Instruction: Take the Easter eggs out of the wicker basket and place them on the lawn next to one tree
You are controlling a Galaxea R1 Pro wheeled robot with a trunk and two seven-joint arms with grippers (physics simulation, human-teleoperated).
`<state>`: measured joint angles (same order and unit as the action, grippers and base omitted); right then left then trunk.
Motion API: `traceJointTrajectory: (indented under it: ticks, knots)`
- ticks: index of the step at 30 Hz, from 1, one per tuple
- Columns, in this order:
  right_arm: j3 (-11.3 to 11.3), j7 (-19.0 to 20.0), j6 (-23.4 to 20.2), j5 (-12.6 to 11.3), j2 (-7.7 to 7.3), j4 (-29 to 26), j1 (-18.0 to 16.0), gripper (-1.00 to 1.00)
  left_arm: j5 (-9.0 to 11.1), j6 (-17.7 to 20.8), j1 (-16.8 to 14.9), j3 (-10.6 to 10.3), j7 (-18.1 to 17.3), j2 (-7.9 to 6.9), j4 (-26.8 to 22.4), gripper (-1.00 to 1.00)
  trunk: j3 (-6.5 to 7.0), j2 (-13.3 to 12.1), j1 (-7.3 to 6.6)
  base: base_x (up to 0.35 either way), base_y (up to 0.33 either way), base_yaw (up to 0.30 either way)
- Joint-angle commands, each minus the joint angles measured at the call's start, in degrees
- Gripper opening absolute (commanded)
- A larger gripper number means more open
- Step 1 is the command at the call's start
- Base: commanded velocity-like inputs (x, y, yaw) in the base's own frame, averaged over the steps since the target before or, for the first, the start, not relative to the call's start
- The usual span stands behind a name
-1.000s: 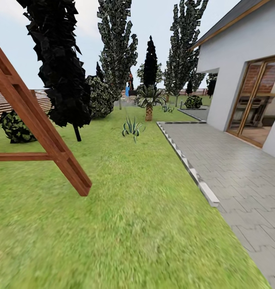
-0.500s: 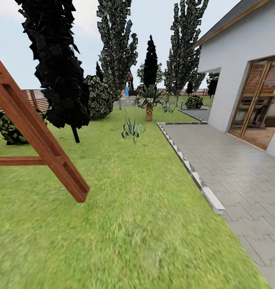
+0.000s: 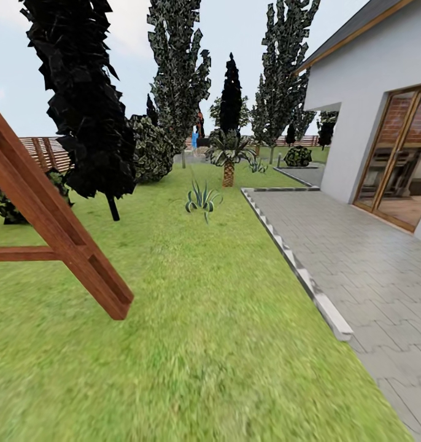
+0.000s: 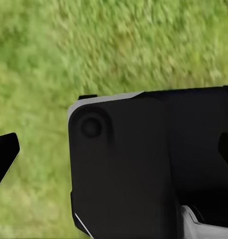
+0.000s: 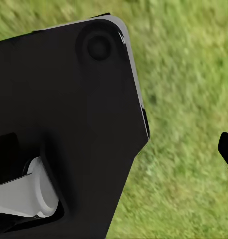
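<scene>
1. You're looking down the lawn (image 3: 198, 319), grey paving (image 3: 358, 258) and the white house (image 3: 358, 123) on your right.
2. A dark-crowned tree (image 3: 88, 98) stands ahead left, behind the wooden frame (image 3: 57, 233).
3. Both wrist views show black housing over grass; I can't tell how either pincer stands.

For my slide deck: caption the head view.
Robot crossing the lawn beside grey paving, a wooden frame at left, trees ahead.
</scene>
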<state>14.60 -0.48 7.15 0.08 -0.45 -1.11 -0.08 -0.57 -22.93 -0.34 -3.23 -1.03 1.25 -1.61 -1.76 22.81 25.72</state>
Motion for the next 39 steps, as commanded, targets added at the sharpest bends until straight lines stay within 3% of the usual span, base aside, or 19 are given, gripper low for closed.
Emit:
traceJointTrajectory:
  ticks: [1,39]
  knots:
    - [0.17,-0.05,0.14,0.01,0.01,-0.03,-0.01,1.00,-0.05,-0.19,-0.03,-0.28,0.06,-0.01,0.03,1.00,-0.11,0.11,0.07,0.316,0.000,0.000]
    - [0.17,-0.05,0.14,0.01,0.01,-0.04,-0.01,1.00,-0.05,-0.19,-0.05,-0.28,0.06,0.01,0.03,1.00,-0.11,0.11,0.07,0.313,0.000,0.000]
